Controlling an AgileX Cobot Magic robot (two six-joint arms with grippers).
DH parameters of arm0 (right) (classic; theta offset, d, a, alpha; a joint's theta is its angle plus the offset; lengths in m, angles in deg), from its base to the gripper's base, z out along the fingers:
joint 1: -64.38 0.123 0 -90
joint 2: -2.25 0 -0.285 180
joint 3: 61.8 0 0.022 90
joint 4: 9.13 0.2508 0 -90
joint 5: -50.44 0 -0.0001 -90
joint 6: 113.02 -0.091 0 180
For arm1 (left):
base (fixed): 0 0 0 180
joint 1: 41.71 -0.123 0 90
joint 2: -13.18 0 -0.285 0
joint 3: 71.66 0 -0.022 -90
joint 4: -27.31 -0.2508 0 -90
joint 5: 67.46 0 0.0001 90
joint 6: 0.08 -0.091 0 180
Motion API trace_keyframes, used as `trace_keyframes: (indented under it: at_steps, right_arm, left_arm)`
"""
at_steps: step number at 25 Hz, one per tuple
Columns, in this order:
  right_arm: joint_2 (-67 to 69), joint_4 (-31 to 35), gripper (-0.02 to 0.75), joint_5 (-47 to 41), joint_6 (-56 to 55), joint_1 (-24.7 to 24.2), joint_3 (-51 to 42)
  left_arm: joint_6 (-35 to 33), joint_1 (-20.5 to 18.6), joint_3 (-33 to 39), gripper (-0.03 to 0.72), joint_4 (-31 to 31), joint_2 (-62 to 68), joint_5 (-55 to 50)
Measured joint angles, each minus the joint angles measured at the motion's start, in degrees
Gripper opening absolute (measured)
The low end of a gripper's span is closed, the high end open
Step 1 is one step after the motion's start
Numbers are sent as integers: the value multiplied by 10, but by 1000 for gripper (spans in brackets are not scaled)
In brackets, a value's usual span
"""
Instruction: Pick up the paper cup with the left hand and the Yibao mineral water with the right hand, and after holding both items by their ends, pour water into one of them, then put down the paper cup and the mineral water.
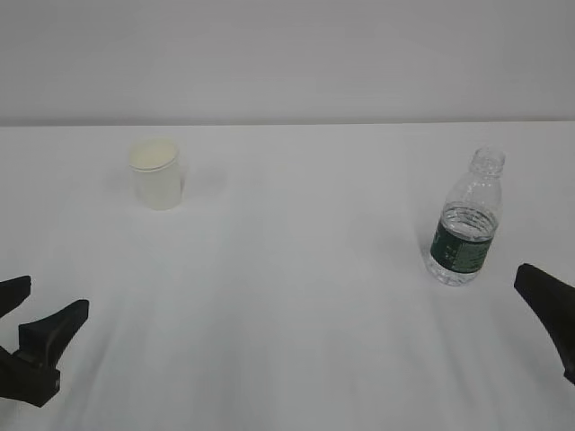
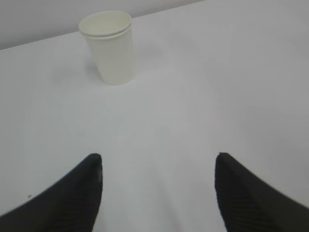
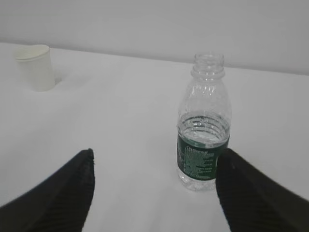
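cup (image 1: 157, 174): upright on desk (image 1: 296, 296), far left side, mouth up; nothing touching it; set on left arm's side, prob so that arm takes it w/o crossing
bottle (image 1: 465, 223): upright on desk, right side, no cap, part full w/ water, green label round lower half; well apart from cup, so each arm has own lane
left hand (image 1: 36, 337): low at near-left edge, fingers spread wide, empty; well short of cup
left wrist view: cup (image 2: 110, 46) ahead & a bit left of gap btwn fingers (image 2: 82, 188); lined up roughly for straight approach, needs slight shift left
right hand (image 3: 154, 188): spread wide, empty; only one dark finger tip seen at right edge in exterior view
right wrist view: bottle (image 3: 203, 130) standing near right finger (image 3: 251, 193), just ahead, not touched; off-centre in gap, so prob needs nudge right before closing
stage: start, nothing picked up yet
next (guess): both arms fwd, close on cup wall & bottle body
why open mouths up: cup ready to take water, bottle uncapped so pour needs no extra step
risk: cup light & empty, easy to tip or crush; bottle uncapped, spills if tilted early; ribbed thin plastic may give under squeeze
pour dir (guess): bottle → cup, since only bottle holds water
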Motion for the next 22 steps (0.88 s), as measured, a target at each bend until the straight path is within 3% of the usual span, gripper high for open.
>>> trace_keyframes:
  at_steps: [6, 17, 22]
  right_arm:
    - [89, 38, 591, 45, 36, 0, 0]
    - [290, 101, 592, 255, 46, 0, 2]
    - [344, 118, 591, 311, 52, 0, 5]
  left_arm:
    - [-1, 0, 0, 523, 20, 0, 0]
    - [-1, 0, -1, 522, 35, 0, 0]
    - [-2, 0, -1, 522, 37, 0, 0]
